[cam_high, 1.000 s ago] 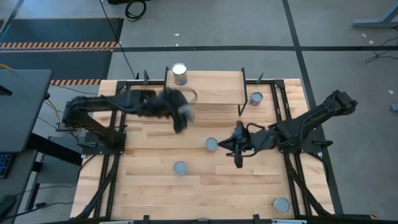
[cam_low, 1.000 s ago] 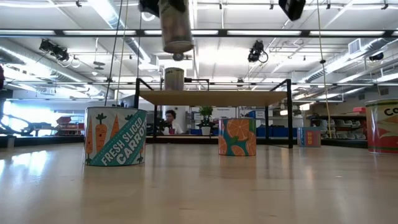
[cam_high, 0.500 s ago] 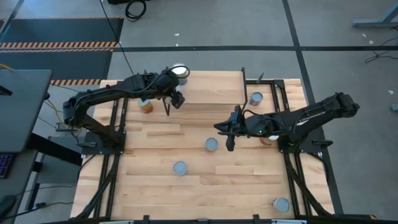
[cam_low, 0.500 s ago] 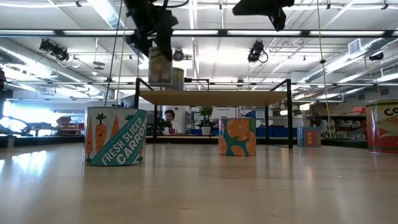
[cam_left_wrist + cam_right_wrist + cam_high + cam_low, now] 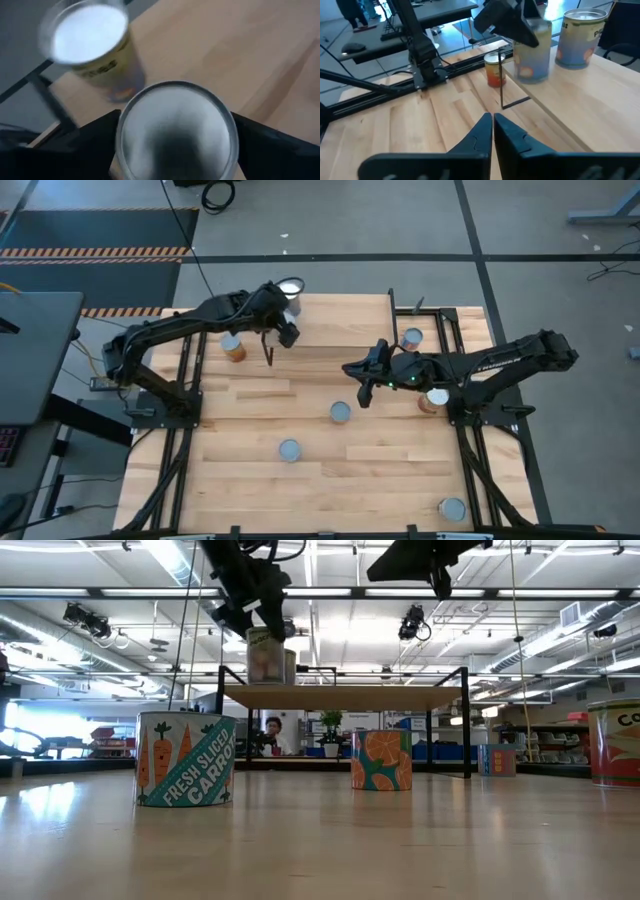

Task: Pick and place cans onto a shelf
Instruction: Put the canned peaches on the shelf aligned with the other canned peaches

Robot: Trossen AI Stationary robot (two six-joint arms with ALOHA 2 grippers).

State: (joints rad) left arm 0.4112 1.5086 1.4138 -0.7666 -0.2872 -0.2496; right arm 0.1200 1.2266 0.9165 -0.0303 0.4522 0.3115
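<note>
My left gripper (image 5: pixel 280 320) is over the far left corner of the shelf (image 5: pixel 340 320) and is shut on a can with a silvery top (image 5: pixel 175 130). The gripper hides that can in the high view. Another can with a white top (image 5: pixel 290 287) stands on the shelf right beside it. In the low view the held can (image 5: pixel 265 658) is upright at the level of the shelf board (image 5: pixel 345 695). My right gripper (image 5: pixel 364 385) is shut and empty above the table, near the shelf's near right leg. My left gripper pinches the can between its two fingers (image 5: pixel 95 137), on opposite sides of its wall near the top rim (image 5: pixel 262 638). The fingers slant down from above and from the table's left. The can is upright, its bottom at the shelf board; whether it rests there I cannot tell.
Loose cans stand on the table: an orange one (image 5: pixel 232 347) left of the shelf, two (image 5: pixel 341 412) (image 5: pixel 290 449) in the middle, one (image 5: pixel 453 508) near the front right, two (image 5: pixel 411 338) (image 5: pixel 436 398) at the right. The right half of the shelf is bare.
My left gripper has carried the can from over the table toward the far edge, onto the shelf's far left corner, and lowered it beside the white-topped can. My right gripper has moved toward the table's far and left edges, nearer the shelf, still shut.
</note>
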